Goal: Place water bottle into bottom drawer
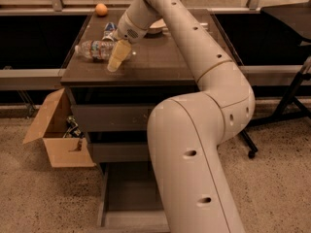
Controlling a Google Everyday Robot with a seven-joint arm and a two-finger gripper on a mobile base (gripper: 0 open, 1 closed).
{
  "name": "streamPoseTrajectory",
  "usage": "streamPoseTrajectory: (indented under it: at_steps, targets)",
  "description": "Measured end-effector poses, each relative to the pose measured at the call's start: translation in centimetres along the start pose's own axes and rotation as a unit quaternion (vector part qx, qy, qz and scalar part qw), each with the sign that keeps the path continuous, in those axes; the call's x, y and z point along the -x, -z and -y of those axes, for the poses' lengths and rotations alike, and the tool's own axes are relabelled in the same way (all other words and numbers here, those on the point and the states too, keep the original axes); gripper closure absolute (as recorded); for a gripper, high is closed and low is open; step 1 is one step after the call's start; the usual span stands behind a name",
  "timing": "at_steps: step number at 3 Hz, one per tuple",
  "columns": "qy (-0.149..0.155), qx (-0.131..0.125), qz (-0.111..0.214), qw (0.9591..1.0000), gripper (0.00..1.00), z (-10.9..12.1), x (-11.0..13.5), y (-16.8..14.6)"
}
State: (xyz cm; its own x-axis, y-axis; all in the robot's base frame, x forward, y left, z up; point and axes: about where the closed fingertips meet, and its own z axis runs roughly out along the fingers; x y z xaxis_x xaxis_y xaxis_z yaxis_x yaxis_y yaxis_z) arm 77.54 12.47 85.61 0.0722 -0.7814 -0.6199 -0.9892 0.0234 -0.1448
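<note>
The water bottle (94, 49) lies on its side on the dark cabinet top (165, 57), near the left edge, cap pointing left. My gripper (116, 58) hangs from the arm just right of the bottle, low over the top and close to or touching the bottle's base end. The bottom drawer (127, 198) is pulled out at floor level below the cabinet, and its flat floor shows. My arm's big lower links cover the drawer's right part.
An orange ball (101, 9) sits at the back left of the top. A blue-and-silver can (110, 30) lies behind the bottle. A pale dish (156, 28) is partly behind the arm. An open cardboard box (57, 132) stands left of the cabinet. A chair base (286, 101) is at right.
</note>
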Motion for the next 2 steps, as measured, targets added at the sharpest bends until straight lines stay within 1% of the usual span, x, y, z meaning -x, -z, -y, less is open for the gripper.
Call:
streamPoseTrajectory:
  at_steps: [1,2]
  targets:
    - [-0.004,0.012,-0.003,0.9999,0.39,-0.09,-0.23,-1.19]
    - [0.003,0.019,0.003,0.9998,0.69,-0.25,0.16,-1.71]
